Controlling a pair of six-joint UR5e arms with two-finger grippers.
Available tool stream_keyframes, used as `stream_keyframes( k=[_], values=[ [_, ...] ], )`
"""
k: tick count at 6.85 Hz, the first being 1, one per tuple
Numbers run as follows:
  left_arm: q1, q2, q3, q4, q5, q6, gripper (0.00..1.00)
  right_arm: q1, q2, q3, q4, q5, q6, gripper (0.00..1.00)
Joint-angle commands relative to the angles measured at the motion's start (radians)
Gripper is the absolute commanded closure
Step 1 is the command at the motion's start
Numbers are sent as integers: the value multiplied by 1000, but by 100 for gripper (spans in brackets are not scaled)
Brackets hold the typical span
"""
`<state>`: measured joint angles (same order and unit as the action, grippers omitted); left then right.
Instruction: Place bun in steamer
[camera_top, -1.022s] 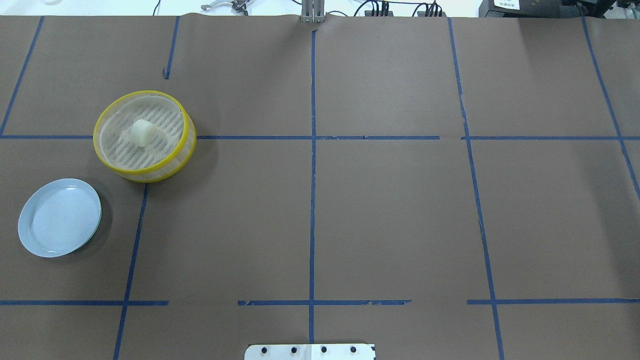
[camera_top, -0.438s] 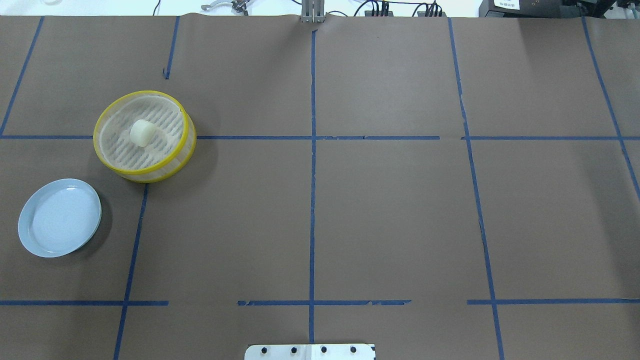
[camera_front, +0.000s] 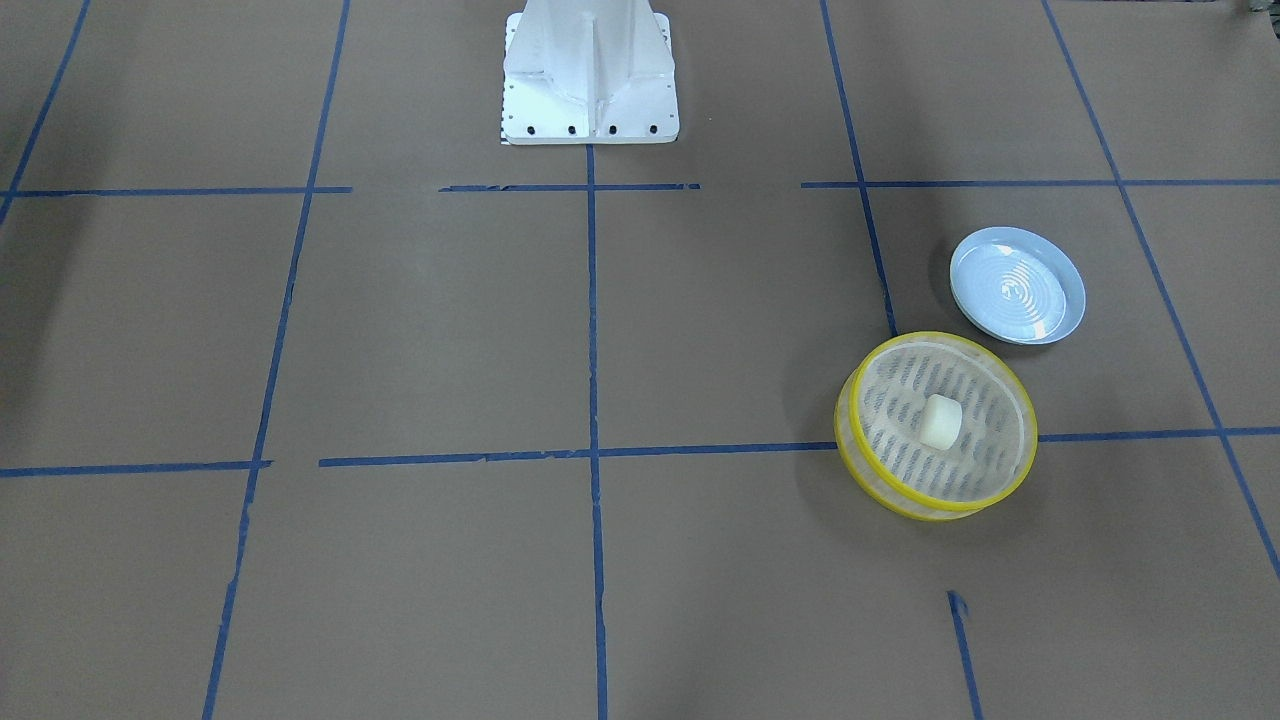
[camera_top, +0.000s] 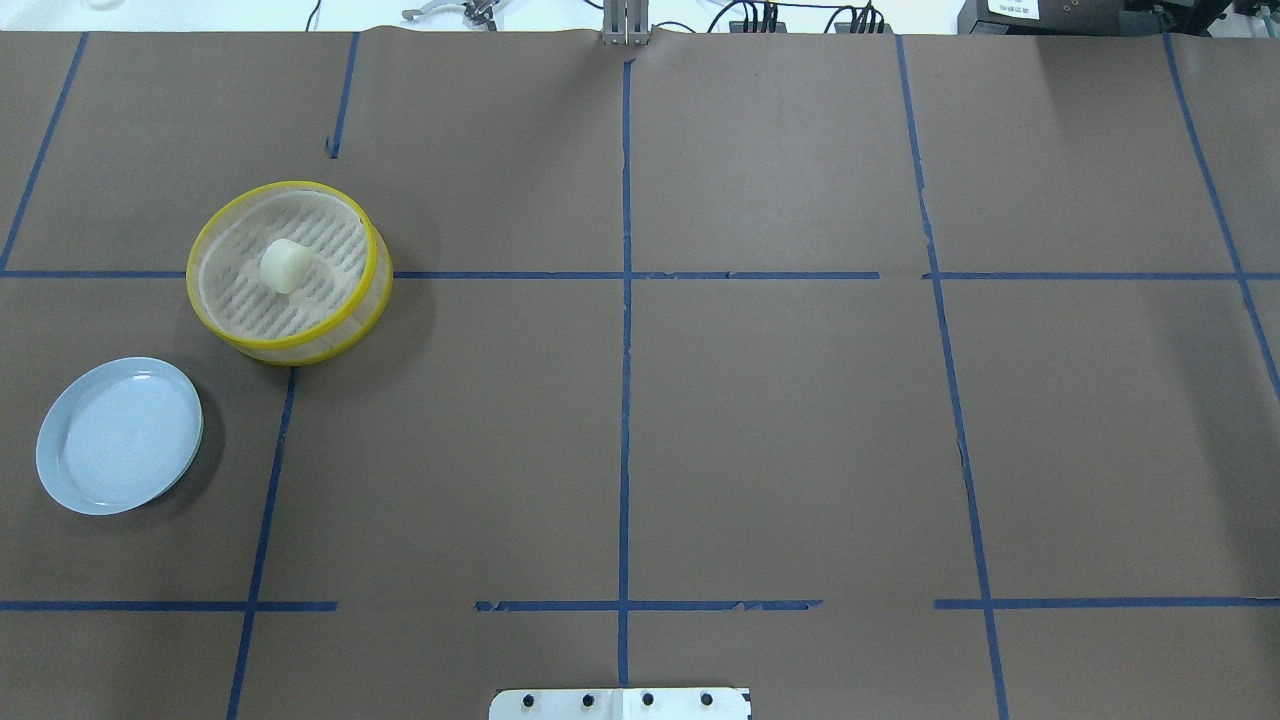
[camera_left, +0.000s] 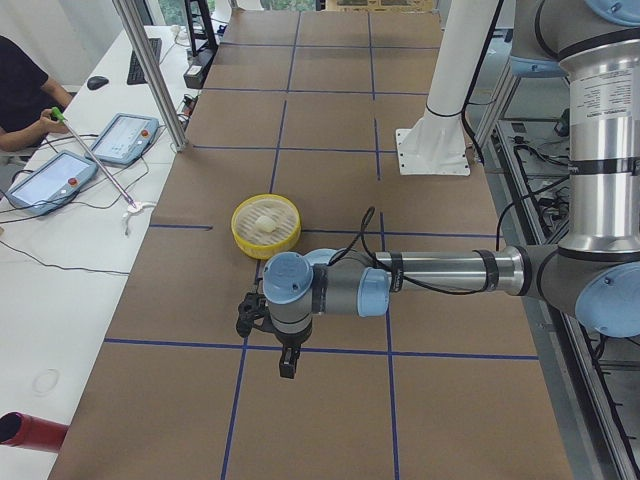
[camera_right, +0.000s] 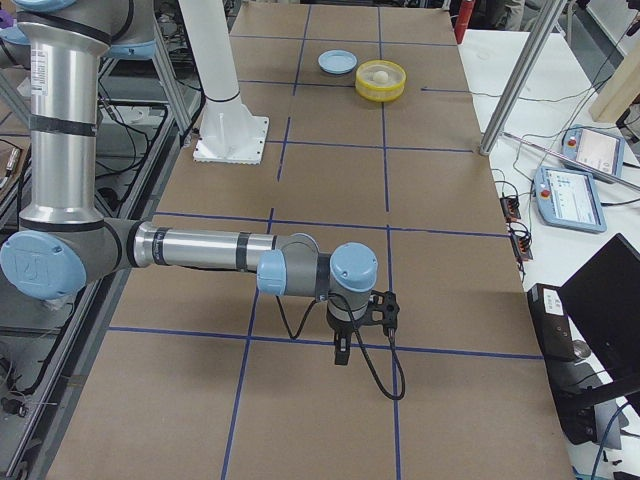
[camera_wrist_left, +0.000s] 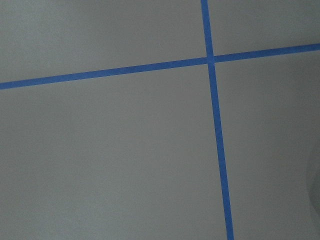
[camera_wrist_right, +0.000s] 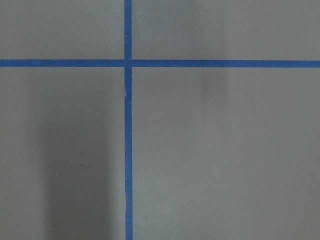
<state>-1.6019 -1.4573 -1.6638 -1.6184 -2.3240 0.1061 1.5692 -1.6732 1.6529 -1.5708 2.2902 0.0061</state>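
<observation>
The cream-white bun (camera_top: 283, 266) lies in the middle of the yellow-rimmed steamer (camera_top: 290, 342) at the table's far left. They also show in the front view, the bun (camera_front: 941, 421) inside the steamer (camera_front: 935, 338), and in the left view (camera_left: 264, 221). No gripper is near them. My left gripper (camera_left: 287, 368) hangs over bare table, nearer the camera than the steamer, seen only in the left side view. My right gripper (camera_right: 341, 355) hangs over bare table far from the steamer, seen only in the right side view. I cannot tell whether either is open or shut.
A pale blue plate (camera_top: 118, 435) lies empty beside the steamer, nearer the robot. The robot's white base (camera_front: 590, 70) stands at the table's middle edge. Blue tape lines cross the brown table cover. Tablets and an operator (camera_left: 25, 95) are beyond the far side.
</observation>
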Motion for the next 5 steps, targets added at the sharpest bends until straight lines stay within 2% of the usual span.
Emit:
stream_keyframes(
  k=[1, 5],
  values=[
    [0, 0, -5, -1, -5, -101, 0, 0, 0, 1, 0, 0, 0, 0],
    [0, 5, -4, -4, -6, -92, 0, 0, 0, -1, 0, 0, 0, 0]
  ],
)
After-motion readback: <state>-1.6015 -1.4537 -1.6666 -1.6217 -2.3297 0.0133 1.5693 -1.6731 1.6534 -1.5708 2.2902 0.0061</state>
